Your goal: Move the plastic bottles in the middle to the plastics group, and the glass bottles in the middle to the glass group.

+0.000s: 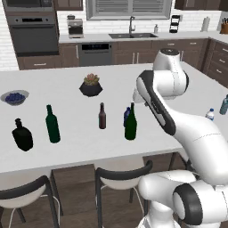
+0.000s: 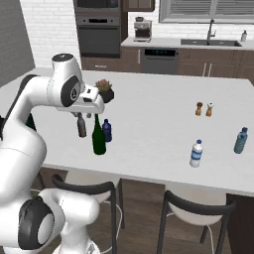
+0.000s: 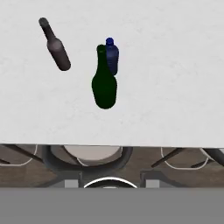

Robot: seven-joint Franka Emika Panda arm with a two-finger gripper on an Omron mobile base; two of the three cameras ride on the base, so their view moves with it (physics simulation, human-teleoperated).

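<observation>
Three bottles stand mid-counter: a tall dark green wine bottle [image 1: 130,124] [image 2: 98,137] [image 3: 104,85], a stubby dark blue bottle [image 1: 126,116] [image 2: 106,131] [image 3: 112,54] close behind it, and a slim brown bottle [image 1: 102,116] [image 2: 82,127] [image 3: 57,46] to their left. The glass group, a black flask [image 1: 22,135] and a straight-sided green bottle [image 1: 52,125], is at the left. The plastics group, a clear water bottle [image 1: 209,115] [image 2: 197,154] and a teal bottle [image 1: 224,105] [image 2: 241,141], is at the right. My gripper [image 2: 85,115] [image 3: 110,183] hovers above the middle bottles, pointing down, open and holding nothing.
A potted plant [image 1: 91,85] [image 2: 104,90] and a bowl of blueberries [image 1: 14,97] sit further back on the white counter [image 1: 67,147]. Two small shakers [image 2: 204,109] stand toward the right. Stools [image 1: 122,176] line the counter's near edge.
</observation>
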